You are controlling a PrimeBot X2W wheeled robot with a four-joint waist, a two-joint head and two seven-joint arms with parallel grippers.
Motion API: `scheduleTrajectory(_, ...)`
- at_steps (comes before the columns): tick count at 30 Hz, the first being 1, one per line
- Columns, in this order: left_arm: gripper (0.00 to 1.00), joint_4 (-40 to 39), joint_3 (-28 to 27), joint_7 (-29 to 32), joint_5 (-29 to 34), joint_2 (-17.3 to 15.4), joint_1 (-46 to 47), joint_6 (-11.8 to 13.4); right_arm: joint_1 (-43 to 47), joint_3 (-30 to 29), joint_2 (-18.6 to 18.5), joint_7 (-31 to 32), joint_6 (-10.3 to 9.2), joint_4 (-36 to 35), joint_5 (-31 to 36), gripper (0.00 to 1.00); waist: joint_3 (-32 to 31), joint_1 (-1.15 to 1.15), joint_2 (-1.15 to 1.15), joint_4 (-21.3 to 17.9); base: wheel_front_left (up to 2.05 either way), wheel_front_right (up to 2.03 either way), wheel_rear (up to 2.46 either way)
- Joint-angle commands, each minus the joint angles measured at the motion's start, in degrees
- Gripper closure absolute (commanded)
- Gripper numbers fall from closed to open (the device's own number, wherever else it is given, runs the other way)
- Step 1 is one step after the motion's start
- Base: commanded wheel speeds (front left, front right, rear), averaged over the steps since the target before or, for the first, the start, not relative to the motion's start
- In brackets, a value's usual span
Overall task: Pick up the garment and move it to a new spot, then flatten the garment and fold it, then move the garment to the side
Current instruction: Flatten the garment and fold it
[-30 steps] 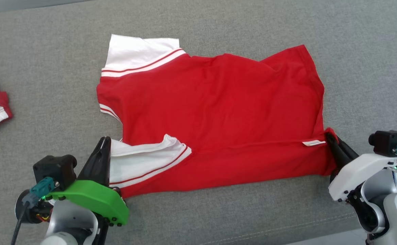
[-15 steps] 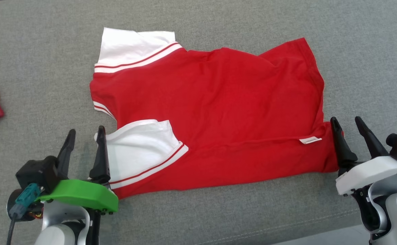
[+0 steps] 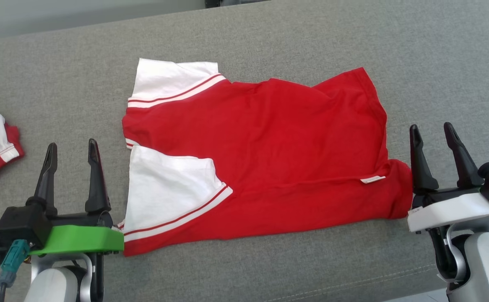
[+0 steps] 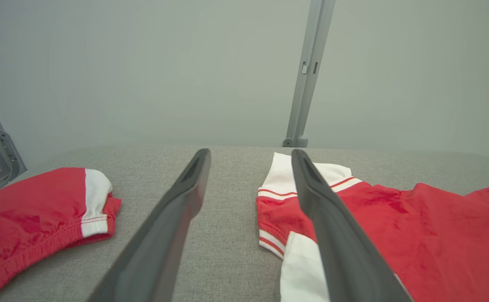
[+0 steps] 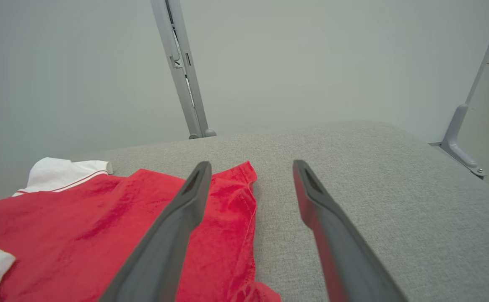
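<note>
Red soft garment (image 3: 269,159) near the grey cushion's (image 3: 269,277) front edge: light, limp (creases easily, I judge). Left gripper (image 3: 72,143) and right gripper (image 3: 431,125) are spread wide and empty. Pinch the near-edge corners.

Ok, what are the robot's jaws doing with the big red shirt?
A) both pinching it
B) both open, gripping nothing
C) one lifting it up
B: the left gripper and the right gripper each stand with jaws spread apart and gripping nothing, while the red shirt lies on the grey surface.
</note>
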State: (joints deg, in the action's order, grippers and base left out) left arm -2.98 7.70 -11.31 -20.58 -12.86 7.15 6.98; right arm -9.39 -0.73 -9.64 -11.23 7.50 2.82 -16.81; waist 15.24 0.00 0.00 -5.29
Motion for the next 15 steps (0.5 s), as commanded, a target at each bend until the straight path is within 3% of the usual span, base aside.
scheduleTrajectory(1, 0.00, 0.6, -0.1, -0.4, 0.4, -0.6, 0.2, -0.4, 0.1, 0.4, 0.2, -0.4, -0.02, 0.3, 0.4, 0.00, -0.7, 0.00, 0.00, 0.1, 0.00, 0.00, 0.00)
scheduleTrajectory(15, 0.00, 3.0, 1.8, 1.0, -0.2, -0.9, -0.4, -1.2, 0.6, 2.2, -0.2, 0.3, -0.02, 2.6, 0.2, 0.00, -1.3, 0.00, 0.00, 0.9, 0.00, 0.00, 0.00)
